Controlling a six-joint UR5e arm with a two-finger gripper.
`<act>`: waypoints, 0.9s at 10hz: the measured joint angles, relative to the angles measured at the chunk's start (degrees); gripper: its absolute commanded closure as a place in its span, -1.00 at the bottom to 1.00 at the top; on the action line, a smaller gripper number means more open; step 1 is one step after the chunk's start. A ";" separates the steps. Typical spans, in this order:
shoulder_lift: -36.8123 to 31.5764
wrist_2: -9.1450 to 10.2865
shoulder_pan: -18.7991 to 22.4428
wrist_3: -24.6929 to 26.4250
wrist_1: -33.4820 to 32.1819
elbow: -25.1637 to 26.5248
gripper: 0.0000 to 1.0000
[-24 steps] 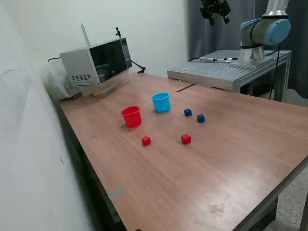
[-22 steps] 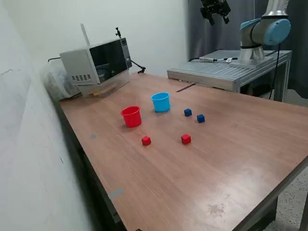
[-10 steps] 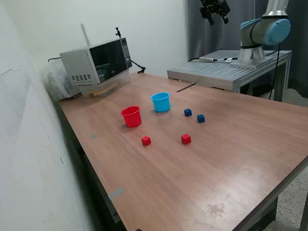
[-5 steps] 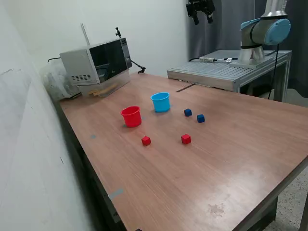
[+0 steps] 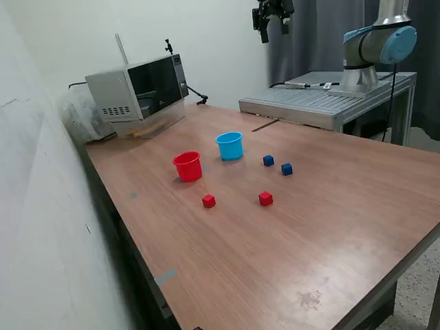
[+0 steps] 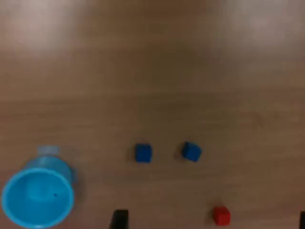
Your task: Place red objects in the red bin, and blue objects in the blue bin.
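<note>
A wooden table (image 5: 330, 227) held two cups and four small cubes. The gripper (image 5: 272, 15) hung high above the table's far side, well apart from everything on it; its two fingers stood apart and held nothing. In the exterior view, the red cup (image 5: 187, 166) and the light blue cup (image 5: 229, 146) stood upright near each other, the blue one toward the exterior view's right. Two dark blue cubes (image 5: 268, 161) (image 5: 287, 169) sat near each other, just beyond the blue cup on that side. Two red cubes (image 5: 208, 201) (image 5: 265, 199) lay nearer the camera, well apart from each other. A microwave oven (image 5: 137, 88) stood at the table's far corner. The wrist view looked straight down on the blue cup (image 6: 38, 198), both blue cubes (image 6: 142, 152) (image 6: 191, 151) and one red cube (image 6: 221, 215). The blue cup appeared empty.
</note>
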 measured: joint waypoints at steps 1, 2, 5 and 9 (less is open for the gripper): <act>3.26 0.64 1.79 1.92 -4.53 0.52 -1.00; 6.38 0.89 3.28 3.07 -8.52 0.95 -1.00; 14.59 0.73 4.93 5.10 -18.51 2.54 -1.00; 23.41 -6.18 5.11 8.27 -27.37 3.75 -1.00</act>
